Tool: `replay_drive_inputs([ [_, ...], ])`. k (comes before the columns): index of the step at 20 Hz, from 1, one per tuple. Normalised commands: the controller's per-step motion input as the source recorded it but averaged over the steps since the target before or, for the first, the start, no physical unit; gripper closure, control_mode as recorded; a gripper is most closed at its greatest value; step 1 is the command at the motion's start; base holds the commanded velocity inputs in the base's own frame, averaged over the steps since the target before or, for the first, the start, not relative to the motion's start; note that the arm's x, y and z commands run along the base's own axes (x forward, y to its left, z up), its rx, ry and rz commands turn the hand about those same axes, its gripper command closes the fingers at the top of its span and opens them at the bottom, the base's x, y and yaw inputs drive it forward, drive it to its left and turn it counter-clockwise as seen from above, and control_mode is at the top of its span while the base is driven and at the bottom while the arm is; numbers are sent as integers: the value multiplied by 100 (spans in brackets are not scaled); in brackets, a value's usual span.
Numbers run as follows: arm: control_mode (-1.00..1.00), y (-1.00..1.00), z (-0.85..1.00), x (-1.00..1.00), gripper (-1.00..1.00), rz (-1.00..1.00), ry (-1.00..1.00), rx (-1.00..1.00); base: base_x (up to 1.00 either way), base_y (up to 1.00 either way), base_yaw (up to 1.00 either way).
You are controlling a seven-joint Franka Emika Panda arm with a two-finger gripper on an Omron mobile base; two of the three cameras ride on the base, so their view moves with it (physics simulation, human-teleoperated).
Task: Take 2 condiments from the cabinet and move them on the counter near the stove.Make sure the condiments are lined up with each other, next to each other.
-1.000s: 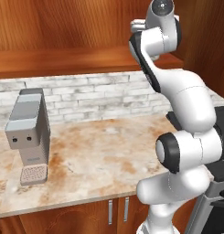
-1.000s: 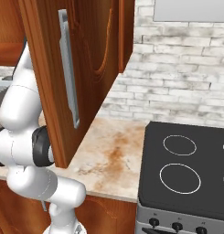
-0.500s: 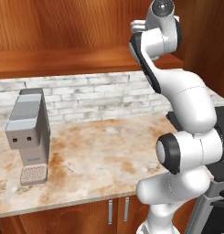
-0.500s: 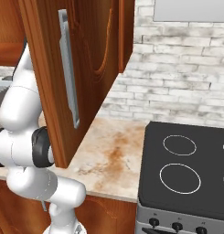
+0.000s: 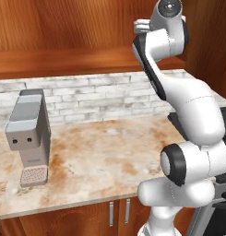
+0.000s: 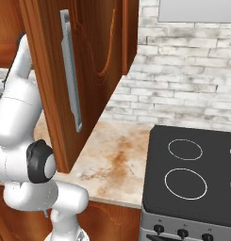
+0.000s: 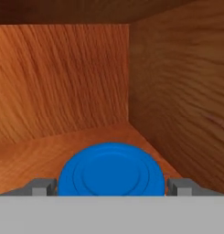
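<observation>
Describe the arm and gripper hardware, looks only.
Glossy white rounded arm with black bands at the joints and a dark round cap at the top joint. No cables or markings visible. The gripper shows two small grey, blocky fingertips.

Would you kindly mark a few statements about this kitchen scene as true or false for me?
1. A blue lid sits between the end effector fingertips in the hand view. True.
2. The end effector is shut tight. False: its fingertips stand wide, one on each side of the lid.
3. A pot stands on the stove. False: the burners are bare.
4. A grey coffee machine stands on the counter. True.
5. The cabinet door is closed. False: it hangs open over the counter.
</observation>
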Motion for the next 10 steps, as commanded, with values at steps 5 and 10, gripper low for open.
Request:
replay_drive_inputs([
  [5,-100,6,1,-78,100,7,-1,0,0,0,0],
  [10,-100,14,8,-98,100,17,3,0,0,0,0],
])
